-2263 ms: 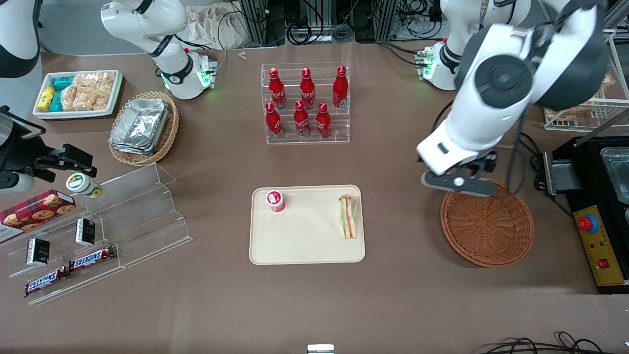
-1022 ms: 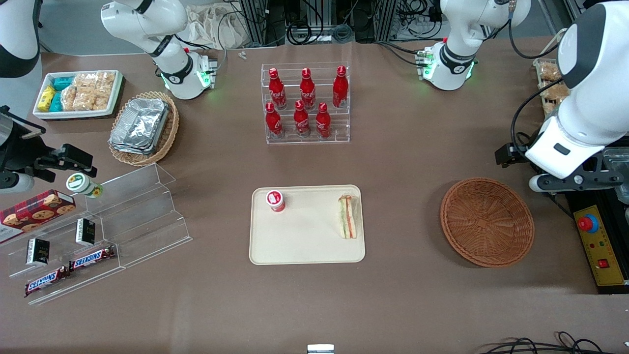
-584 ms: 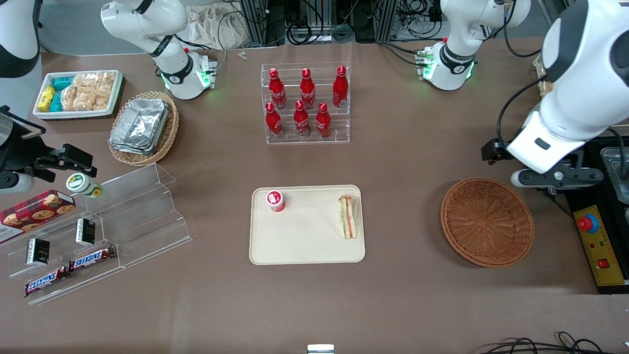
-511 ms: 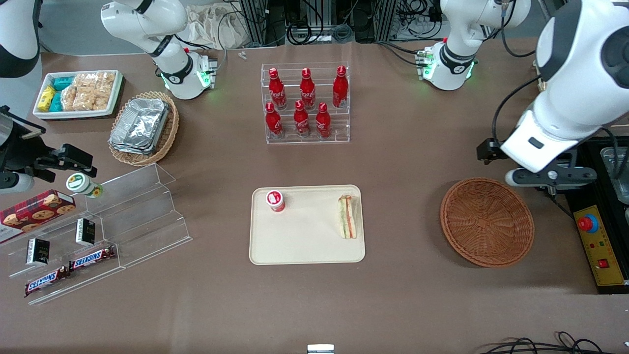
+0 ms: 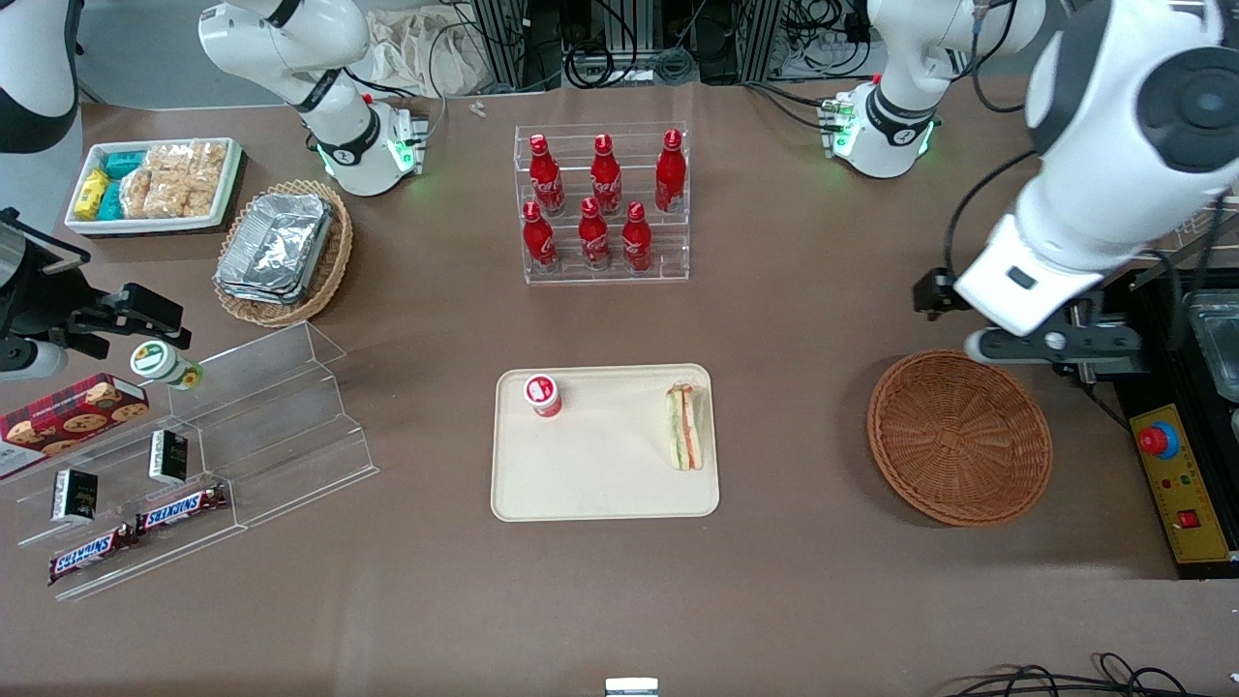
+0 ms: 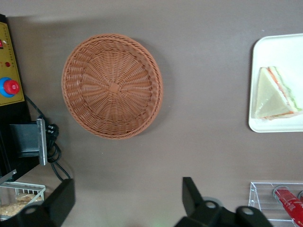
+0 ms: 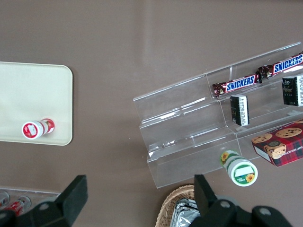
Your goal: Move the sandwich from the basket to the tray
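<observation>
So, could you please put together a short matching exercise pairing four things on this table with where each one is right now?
Things:
1. sandwich
2. basket
3. small red-lidded cup
4. gripper

Places or states:
A. holds nothing, toward the working arm's end of the table
B. lying on the tray, at its edge nearest the basket
C. fingers open, raised above the table near the basket
D. standing on the tray, nearer the parked arm's end

Pairs: 1-B, 2-A, 3-D, 4-C

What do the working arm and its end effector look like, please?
The left arm has glossy white rounded shells with dark grey joint caps and a black cable looping beside it. Its end effector is black, with two flat, angular fingers.
</observation>
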